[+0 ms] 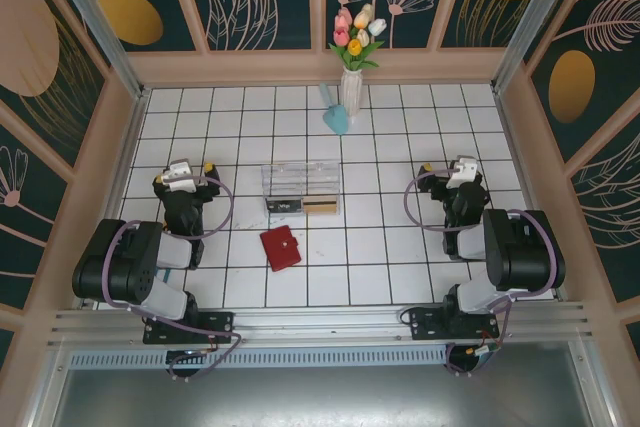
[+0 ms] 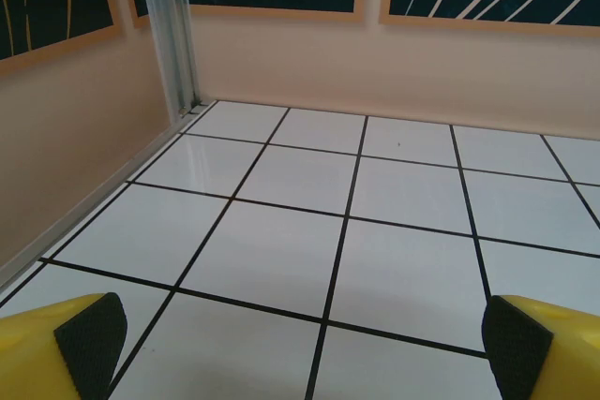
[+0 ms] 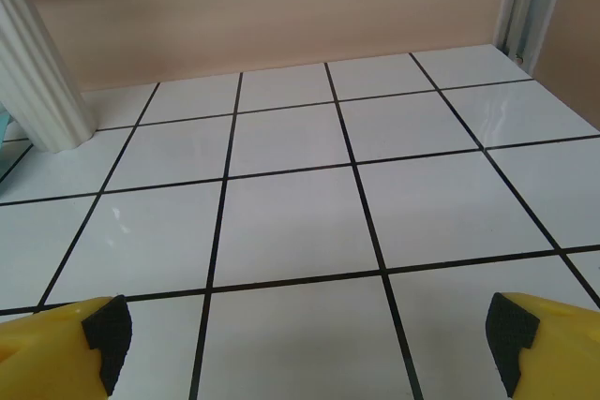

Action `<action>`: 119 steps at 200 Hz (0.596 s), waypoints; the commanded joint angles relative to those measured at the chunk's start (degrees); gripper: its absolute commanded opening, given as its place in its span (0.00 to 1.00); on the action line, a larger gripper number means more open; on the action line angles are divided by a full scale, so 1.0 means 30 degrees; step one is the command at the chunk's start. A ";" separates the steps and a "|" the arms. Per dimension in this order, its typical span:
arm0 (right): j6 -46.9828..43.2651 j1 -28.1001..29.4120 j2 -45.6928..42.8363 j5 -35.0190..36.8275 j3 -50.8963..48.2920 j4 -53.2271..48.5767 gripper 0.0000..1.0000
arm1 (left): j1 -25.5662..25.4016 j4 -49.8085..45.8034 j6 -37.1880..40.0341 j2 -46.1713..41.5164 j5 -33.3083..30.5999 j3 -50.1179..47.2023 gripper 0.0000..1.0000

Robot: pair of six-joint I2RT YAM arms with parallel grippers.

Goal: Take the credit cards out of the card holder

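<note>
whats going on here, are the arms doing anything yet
Nothing is being handled right now. The left gripper and right gripper both sit open and empty over bare tiles, one on each side of the table. The red card holder lies folded shut on the tiles between them, nearer the left arm, untouched. A clear plastic box sits just behind it. The holder has not been opened yet.

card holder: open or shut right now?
Shut. The card holder lies folded flat on the tiles, a plain red square with its outer face up.
</note>
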 commanded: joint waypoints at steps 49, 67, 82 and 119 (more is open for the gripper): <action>0.0449 -0.0204 0.0224 -0.0270 0.0384 0.0996 0.99 | 0.0183 0.0999 0.0311 0.0184 0.0179 0.0300 0.99; 0.0459 -0.0203 0.0223 -0.0285 0.0387 0.0986 0.99 | 0.0201 0.0999 0.0311 0.0188 0.0190 0.0314 0.99; 0.0453 -0.0201 0.0234 -0.0299 0.0408 0.0997 0.99 | 0.0200 0.0982 0.0310 0.0194 0.0179 0.0333 0.99; 0.0472 -0.0197 0.0246 -0.0314 0.0387 0.0997 0.99 | 0.0318 0.0764 0.0211 0.0196 0.0429 0.0430 0.99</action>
